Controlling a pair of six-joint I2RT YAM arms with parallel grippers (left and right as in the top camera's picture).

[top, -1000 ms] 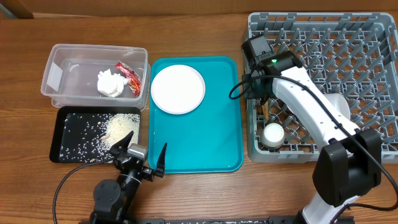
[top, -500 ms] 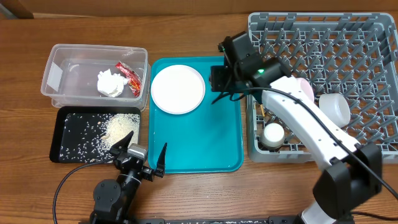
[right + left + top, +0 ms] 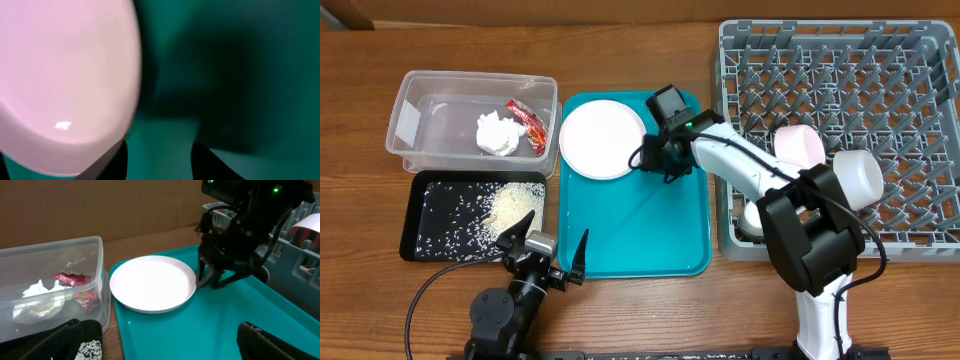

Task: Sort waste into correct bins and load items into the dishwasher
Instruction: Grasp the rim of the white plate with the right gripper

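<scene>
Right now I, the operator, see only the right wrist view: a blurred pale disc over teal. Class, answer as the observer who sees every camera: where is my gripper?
Observer: Your right gripper is at the right rim of the white plate, which lies on the teal tray.
Operator: Is it closed on the rim?
Observer: No. The left wrist view shows it open beside the rim. I cannot tell whether a finger touches the plate.
Operator: What does the rack hold?
Observer: The grey dish rack holds a pink bowl, a white bowl and a small white cup.
</scene>
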